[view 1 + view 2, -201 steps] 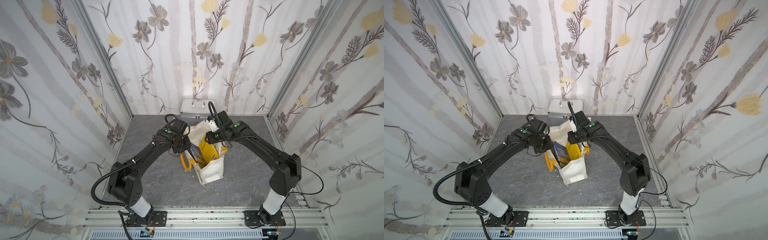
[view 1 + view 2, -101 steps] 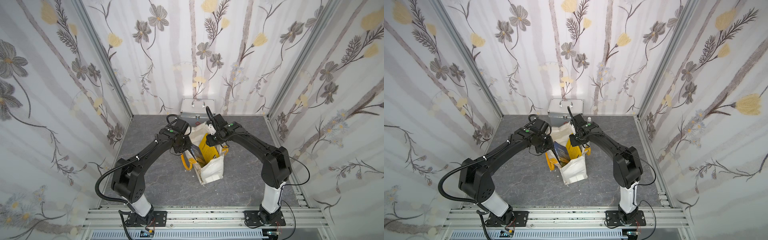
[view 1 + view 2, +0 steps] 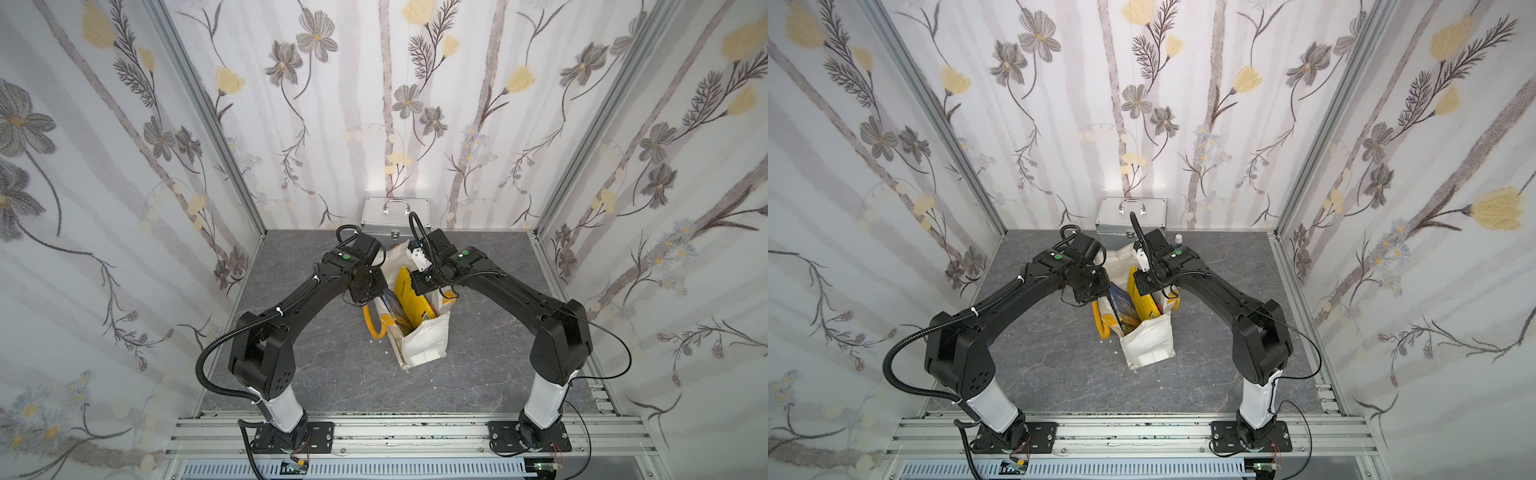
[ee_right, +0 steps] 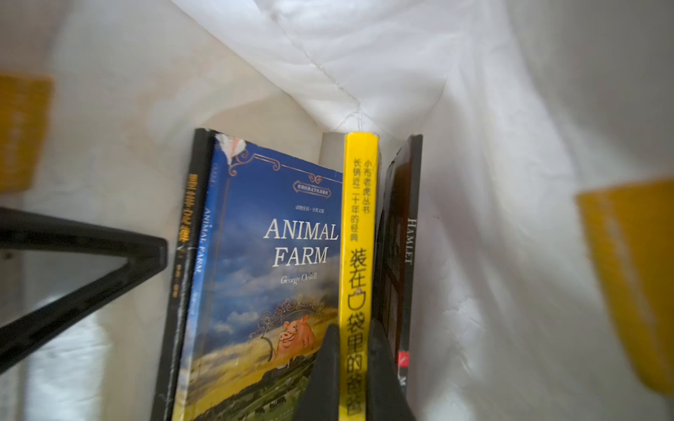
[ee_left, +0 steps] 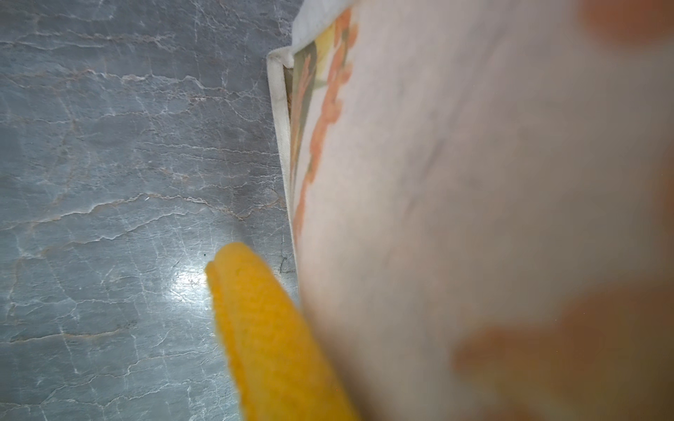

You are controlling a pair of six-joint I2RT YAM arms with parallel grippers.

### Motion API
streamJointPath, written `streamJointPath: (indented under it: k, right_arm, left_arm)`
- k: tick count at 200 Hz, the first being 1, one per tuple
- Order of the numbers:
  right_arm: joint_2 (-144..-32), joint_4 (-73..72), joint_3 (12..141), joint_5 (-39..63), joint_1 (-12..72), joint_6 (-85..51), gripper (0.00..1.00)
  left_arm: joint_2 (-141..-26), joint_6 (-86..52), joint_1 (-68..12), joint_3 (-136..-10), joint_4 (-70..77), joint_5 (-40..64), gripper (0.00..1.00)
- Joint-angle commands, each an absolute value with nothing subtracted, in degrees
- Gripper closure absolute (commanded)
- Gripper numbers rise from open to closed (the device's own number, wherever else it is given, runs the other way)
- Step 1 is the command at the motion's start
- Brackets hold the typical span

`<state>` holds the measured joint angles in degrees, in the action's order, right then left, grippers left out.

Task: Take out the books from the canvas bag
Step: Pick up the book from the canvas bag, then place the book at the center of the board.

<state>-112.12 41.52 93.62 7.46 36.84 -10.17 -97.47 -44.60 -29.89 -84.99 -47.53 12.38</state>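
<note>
I see the canvas bag (image 3: 428, 345) off-white, its strap handle (image 5: 270, 328) yellow-orange. The Animal Farm book (image 4: 284, 262) has blue sky, golden field and an orange pig; the yellow book (image 4: 359, 237) carries black characters; the black book (image 4: 186, 226) has orange lettering. My tabletop (image 3: 332, 374) is grey, marble-veined.

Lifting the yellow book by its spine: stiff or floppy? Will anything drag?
Probably light and fairly stiff: the right gripper pinches the yellow book at its bound spine. Pressed between Animal Farm and Hamlet, it may drag either. The soft canvas bag might lift too.
</note>
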Motion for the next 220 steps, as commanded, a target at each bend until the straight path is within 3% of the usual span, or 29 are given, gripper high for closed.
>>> streamJointPath:
  k: [1, 44, 124, 146, 165, 220]
  right_arm:
    - [-108.7, 38.4, 94.4, 8.4, 36.8, -9.5, 0.97]
    - [-102.6, 42.5, 96.5, 8.1, 34.0, -11.5, 0.97]
    - [-90.0, 47.5, 99.4, 7.2, 19.8, -15.0, 0.96]
    - [-90.1, 47.8, 98.8, 10.0, 19.8, -14.2, 0.96]
    - [-89.5, 48.0, 98.0, 6.6, 19.2, -14.7, 0.97]
    - [-86.2, 45.7, 98.7, 7.7, 9.5, -17.6, 0.98]
  left_arm:
    - [-97.2, -45.4, -30.0, -85.0, -47.7, 11.2, 0.82]
    - [-97.0, -45.7, -30.0, -84.4, -48.9, 9.3, 0.82]
    - [-98.9, -46.6, -30.0, -83.7, -48.5, 9.2, 0.85]
    - [-99.6, -46.5, -30.0, -83.7, -48.0, 9.6, 0.86]
    - [-100.0, -46.3, -30.0, -83.7, -47.9, 9.8, 0.86]
    - [-100.9, -45.5, -30.0, -84.9, -49.2, 9.1, 0.87]
